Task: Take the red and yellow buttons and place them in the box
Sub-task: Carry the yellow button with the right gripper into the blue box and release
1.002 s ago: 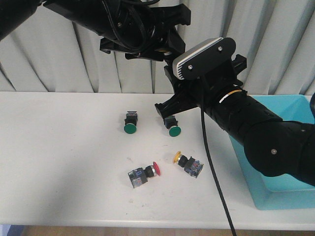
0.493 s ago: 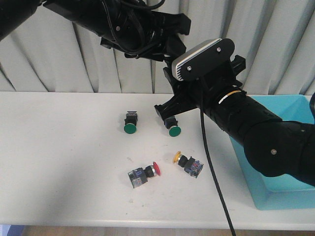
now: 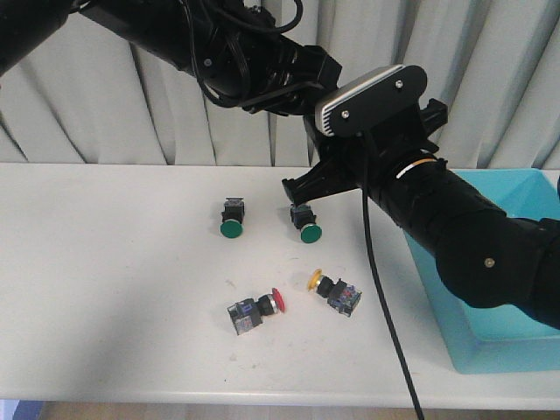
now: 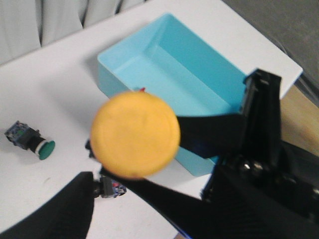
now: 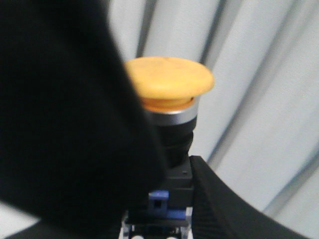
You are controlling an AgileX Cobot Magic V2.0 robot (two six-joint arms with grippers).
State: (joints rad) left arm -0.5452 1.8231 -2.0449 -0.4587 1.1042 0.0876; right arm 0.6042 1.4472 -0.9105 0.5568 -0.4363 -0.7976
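Where the table [image 3: 105, 280] ends on the right, the box [image 3: 503, 346] sits at that edge, its near corner close to the front edge. A red button lies in it. The tabletop far from the box is wide and unoccupied. A curtain [image 3: 105, 122] closes off the back.

Four buttons lie loose on the table, all on the same side of the box:
- Loose yellow button [image 3: 331, 290]: nearest the box, on its side.
- Red button [image 3: 255, 310]: just beyond the yellow one and apart from it, also on its side.
- Two green buttons [image 3: 304, 223] [image 3: 231, 217]: farther back toward the curtain, caps facing forward.

The right arm reaches out across the box's middle and leaves most of the far end in view. Its cable [image 3: 385, 324] hangs down between the box and the loose yellow button and runs off the front edge. The left arm crosses high above the buttons, well clear of the table.

The right gripper [image 3: 293, 188] hangs over the green button nearer the box. In its wrist view it is clamped on a held yellow button [image 5: 169, 82], gripped by the black-and-blue body with the cap out beyond the fingers. The left wrist view looks down on that cap, with the box behind it. The left gripper [image 3: 306, 74] is up by the curtain; its jaws are apart.
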